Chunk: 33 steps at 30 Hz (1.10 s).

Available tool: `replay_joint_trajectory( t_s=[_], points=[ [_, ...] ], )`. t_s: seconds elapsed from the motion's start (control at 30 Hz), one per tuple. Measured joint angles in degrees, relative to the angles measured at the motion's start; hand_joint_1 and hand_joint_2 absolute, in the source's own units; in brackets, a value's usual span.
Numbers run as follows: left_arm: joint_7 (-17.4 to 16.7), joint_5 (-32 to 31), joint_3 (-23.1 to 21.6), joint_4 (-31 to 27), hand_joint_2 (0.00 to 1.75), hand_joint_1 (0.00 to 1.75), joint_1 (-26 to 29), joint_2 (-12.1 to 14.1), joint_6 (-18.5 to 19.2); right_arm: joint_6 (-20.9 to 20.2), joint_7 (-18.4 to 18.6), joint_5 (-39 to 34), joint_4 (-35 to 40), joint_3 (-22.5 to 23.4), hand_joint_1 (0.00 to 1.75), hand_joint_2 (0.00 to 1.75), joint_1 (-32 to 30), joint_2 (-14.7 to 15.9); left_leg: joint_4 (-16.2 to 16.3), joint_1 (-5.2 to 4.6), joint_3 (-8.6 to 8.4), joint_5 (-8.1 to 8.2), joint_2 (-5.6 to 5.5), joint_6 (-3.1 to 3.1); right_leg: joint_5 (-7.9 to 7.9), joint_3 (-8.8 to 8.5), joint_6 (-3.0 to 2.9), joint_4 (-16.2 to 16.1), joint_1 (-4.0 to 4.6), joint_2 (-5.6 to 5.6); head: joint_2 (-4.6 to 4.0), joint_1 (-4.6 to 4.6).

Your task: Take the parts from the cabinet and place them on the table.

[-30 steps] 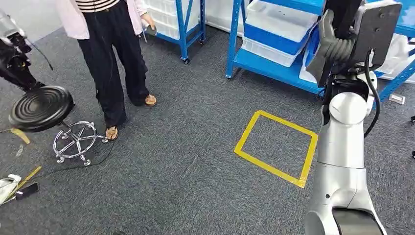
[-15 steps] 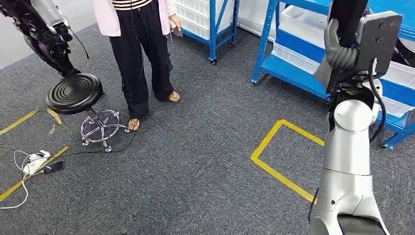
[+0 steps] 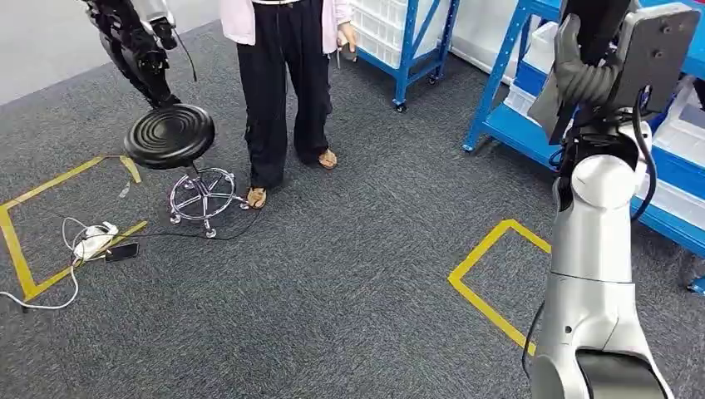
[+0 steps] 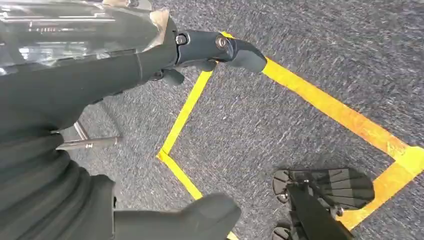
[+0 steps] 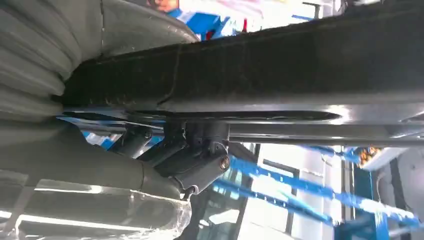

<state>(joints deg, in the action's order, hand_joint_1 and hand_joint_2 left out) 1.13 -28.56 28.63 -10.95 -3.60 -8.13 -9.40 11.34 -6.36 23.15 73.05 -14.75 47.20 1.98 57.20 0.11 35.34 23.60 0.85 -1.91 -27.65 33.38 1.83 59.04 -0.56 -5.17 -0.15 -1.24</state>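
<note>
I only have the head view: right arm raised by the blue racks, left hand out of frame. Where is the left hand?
Observer: The left hand hangs above the grey carpet, over a corner of yellow tape.
Operator: Is anything in it?
Observer: No. Its fingers and thumb are apart, with only floor between them.
Operator: And the right one, is it really gripping?
Observer: It looks so. In the right wrist view, the right hand has its fingers up against a long dark part that runs across the picture.
</note>
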Motion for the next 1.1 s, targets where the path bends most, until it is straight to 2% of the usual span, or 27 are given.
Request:
replay_joint_trajectory(
  t_s=[0.03, 0.07, 0.1, 0.13, 0.17, 0.2, 0.27, 0.3, 0.33, 0.37, 0.43, 0.47, 0.5, 0.53, 0.57, 0.6, 0.63, 0.7, 0.73, 0.77, 0.8, 0.83, 0.87, 0.9, 1.0, 1.1],
  points=[
    [0.3, -0.4, 0.0, 0.0, 1.75, 0.00, 0.0, 0.0, 0.1, 0.1, 0.3, 0.2, 0.0, 0.0, 1.75, 1.75, 0.0, 0.3, -0.2, -0.06, 0.03, -0.28, -0.53, -0.44, -1.43, 1.05, -0.31, 2.5, -0.05, 2.40, -0.02, -0.11],
    [0.5, -0.7, 0.0, 0.0, 1.75, 0.00, -0.2, 0.2, 0.4, 0.2, 0.4, 0.3, 0.0, 0.0, 1.75, 1.75, -0.1, 0.7, -0.2, -0.05, 0.13, -0.38, -1.01, -0.61, -3.47, 3.05, -0.70, 6.8, -0.21, 3.89, 0.00, 0.06],
    [0.6, -0.9, 0.0, 0.0, 1.75, 0.00, -0.2, 0.2, 0.6, 0.3, 0.8, 0.6, 0.0, 0.0, 1.75, 1.75, -0.4, 1.3, -0.2, -0.05, 0.15, -0.41, -1.75, -0.66, -5.40, 5.39, -0.93, 11.7, -0.21, 4.49, 0.00, 0.17],
    [0.7, -1.1, 0.0, 0.0, 1.75, 0.00, -0.2, 0.2, 0.7, 0.4, 1.0, 0.8, 0.0, 0.0, 1.75, 1.75, -1.0, 1.9, -0.2, -0.05, 0.18, -0.41, -2.59, -0.66, -6.60, 7.38, -0.88, 15.7, -0.15, 4.77, -0.02, 0.22],
    [0.7, -1.3, 0.0, 0.0, 1.75, 0.00, -0.1, 0.2, 0.8, 0.5, 1.3, 1.0, 0.1, 0.1, 1.75, 1.75, -1.6, 2.3, -0.2, -0.06, 0.17, -0.43, -3.36, -0.66, -6.64, 8.21, -0.57, 17.3, -0.15, 4.95, 0.00, 0.35],
    [0.7, -1.3, 0.0, 0.0, 1.75, 0.00, 0.0, 0.2, 0.7, 0.5, 1.6, 1.2, 0.2, 0.2, 1.75, 1.75, -2.1, 2.5, -0.2, -0.07, 0.16, -0.44, -4.00, -0.64, -5.80, 7.70, -0.22, 15.9, -0.16, 4.99, 0.00, 0.28],
    [0.7, -1.4, 0.0, 0.0, 1.75, 0.00, 0.1, 0.2, 0.7, 0.5, 1.8, 1.5, 0.7, 0.4, 1.75, 1.75, -2.4, 2.7, 0.0, -0.06, 0.16, -0.54, -5.30, -0.47, -2.03, 3.50, 0.78, 7.2, -0.28, 5.56, 0.00, 0.35],
    [0.6, -1.4, 0.0, 0.0, 1.75, 0.00, 0.1, 0.2, 0.5, 0.5, 1.8, 1.5, 1.0, 0.5, 1.75, 1.75, -2.4, 3.0, 0.2, -0.04, 0.26, -0.54, -5.97, -0.35, -0.13, 0.82, 1.09, 1.8, -0.68, 7.11, -0.02, 0.35],
    [0.5, -1.4, 0.0, 0.0, 1.75, 0.00, 0.0, 0.3, 0.3, 0.5, 1.7, 1.5, 1.0, 0.5, 1.75, 1.75, -2.4, 3.2, 0.7, -0.48, 0.66, -0.34, -6.52, 0.06, 0.40, -0.10, 0.85, -0.7, -0.70, 8.63, 0.00, 0.41],
    [0.3, -1.3, 0.0, 0.0, 1.75, 0.00, 0.1, 0.3, 0.2, 0.5, 1.5, 1.3, 1.1, 0.6, 1.75, 1.75, -2.5, 3.4, 0.7, -0.36, 0.82, -0.32, -7.11, 0.32, 0.69, -0.42, 0.30, -0.6, -0.56, 7.90, 0.00, 0.37],
    [0.1, -1.3, 0.0, 0.0, 1.75, 0.00, 0.4, 0.3, -0.3, 0.7, 1.3, 1.1, 1.0, 0.6, 1.75, 1.75, -3.0, 3.4, 0.4, -0.11, 1.02, -0.63, -7.75, 0.91, 0.79, -0.31, -0.22, -0.5, -0.30, 7.20, 0.00, 0.41],
    [0.0, -1.2, 0.0, 0.0, 1.75, 0.00, 0.5, 0.4, -0.4, 0.7, 1.3, 1.0, 1.0, 0.6, 1.75, 1.75, -3.0, 3.2, 0.5, -0.10, 1.38, -0.73, -8.25, 1.20, 1.10, -0.38, -0.70, -0.7, -0.93, 6.57, 0.00, 0.30],
    [0.0, -1.2, 0.0, 0.0, 1.75, 0.00, 0.6, 0.5, -0.5, 0.7, 1.1, 1.0, 1.0, 0.6, 1.75, 1.75, -2.9, 3.1, 1.3, -0.12, 1.67, -0.09, -6.47, 1.35, 1.23, -0.45, -0.91, -0.8, -1.09, 6.06, 0.00, 0.35],
    [0.0, -1.2, 0.0, 0.0, 1.75, 0.00, 0.6, 0.5, -0.5, 0.7, 0.9, 1.0, 1.0, 0.7, 1.75, 1.75, -3.0, 3.1, 3.2, -0.28, 2.56, 1.37, -3.96, 1.70, 1.20, -0.52, -1.37, -0.8, -1.07, 5.66, 0.00, -0.09],
    [0.0, -1.2, 0.0, 0.0, 1.75, 0.00, 0.5, 0.5, -0.5, 0.8, 0.9, 1.0, 1.0, 0.7, 1.75, 1.75, -3.0, 3.2, 7.3, -0.06, 4.52, 3.66, -2.37, 2.07, 1.13, -0.53, -1.79, -0.8, -0.83, 5.08, 0.00, -0.24],
    [0.0, -1.2, 0.0, 0.0, 1.75, 0.00, 0.5, 0.5, -0.5, 0.8, 0.8, 1.0, 1.0, 0.8, 1.75, 1.75, -3.0, 3.2, 9.6, 0.04, 5.65, 4.76, -1.90, 2.19, 1.10, -0.53, -1.83, -0.8, -0.74, 4.85, 0.00, -0.22],
    [0.0, -1.2, 0.0, 0.0, 1.75, 0.00, 0.5, 0.5, -0.5, 0.8, 0.8, 1.0, 1.0, 0.8, 1.75, 1.75, -3.0, 3.2, 13.7, 0.20, 7.65, 6.49, -1.40, 2.34, 1.06, -0.51, -1.89, -0.8, -0.61, 4.37, 0.00, -0.22],
    [0.0, -1.2, 0.0, 0.0, 1.75, 0.00, 0.5, 0.4, -0.5, 0.8, 0.8, 1.0, 0.9, 0.8, 1.75, 1.75, -3.2, 3.2, 19.1, 0.41, 10.38, 7.87, -1.07, 2.56, 0.95, -0.52, -2.02, -0.8, -0.46, 3.43, 0.00, -0.24],
    [0.0, -1.1, 0.0, 0.0, 1.75, 0.00, 0.5, 0.4, -0.5, 0.8, 0.8, 1.0, 0.9, 0.8, 1.75, 1.75, -3.3, 3.2, 18.6, 0.47, 10.25, 7.04, -1.03, 2.55, 0.90, -0.56, -2.06, -0.8, -0.38, 2.90, 0.00, -0.22],
    [0.0, -1.1, 0.0, 0.0, 1.75, 0.00, 0.5, 0.5, -0.5, 0.8, 0.8, 1.0, 0.9, 0.8, 1.75, 1.75, -3.4, 3.2, 15.5, 0.47, 8.77, 5.08, -0.94, 2.40, 0.84, -0.59, -2.12, -0.8, -0.33, 2.38, 0.00, -0.26],
    [0.0, -1.1, 0.0, 0.0, 1.75, 0.00, 0.5, 0.5, -0.5, 0.8, 0.8, 1.0, 0.9, 0.8, 1.75, 1.75, -3.4, 3.2, 10.3, 0.44, 6.03, 2.63, -0.59, 2.10, 0.73, -0.67, -2.08, -0.8, -0.29, 1.90, 0.00, -0.24],
    [0.0, -1.1, 0.0, 0.0, 1.75, 0.00, 0.5, 0.6, -0.6, 0.9, 0.7, 1.0, 0.9, 0.8, 1.75, 1.75, -3.3, 3.1, 4.6, 0.31, 2.87, 0.50, 0.61, 1.69, 0.63, -0.82, -1.97, -0.8, -0.25, 1.45, 0.00, -0.29],
    [0.0, -1.1, 0.0, 0.0, 1.75, 0.00, 0.3, 0.6, -0.6, 1.0, 0.6, 1.0, 0.9, 0.8, 1.75, 1.75, -3.3, 3.1, 1.3, -0.11, 1.22, 0.55, 2.92, 1.35, 0.47, -0.87, -1.80, -0.8, -0.06, 1.02, 0.00, -0.24],
    [0.0, -1.1, 0.0, 0.0, 1.75, 0.00, 0.2, 0.6, -0.6, 1.2, 0.6, 1.0, 0.9, 0.8, 1.75, 1.75, -3.2, 3.1, 1.2, -0.43, 1.17, 0.24, 2.08, 1.17, 0.24, -0.74, -1.42, -0.7, 0.59, 0.65, 0.00, -0.07],
    [0.1, -1.3, 0.0, 0.0, 1.75, 0.00, 0.2, 0.8, -0.3, 1.4, 0.6, 2.0, 0.7, 0.6, 1.75, 1.75, -3.2, 2.9, 1.2, -0.83, 1.49, 0.23, 0.67, 0.72, 0.17, -0.93, -1.00, -0.9, 0.20, -0.46, 0.00, -0.04],
    [0.1, -1.4, 0.0, 0.0, 1.75, 0.00, 0.2, 0.8, -0.3, 1.5, 0.6, 2.1, 0.7, 0.6, 1.75, 1.75, -3.2, 2.9, 1.2, -0.84, 1.49, 0.22, 0.63, 0.71, 0.16, -0.93, -0.98, -0.9, 0.20, -0.48, 0.00, -0.07]
  ],
)
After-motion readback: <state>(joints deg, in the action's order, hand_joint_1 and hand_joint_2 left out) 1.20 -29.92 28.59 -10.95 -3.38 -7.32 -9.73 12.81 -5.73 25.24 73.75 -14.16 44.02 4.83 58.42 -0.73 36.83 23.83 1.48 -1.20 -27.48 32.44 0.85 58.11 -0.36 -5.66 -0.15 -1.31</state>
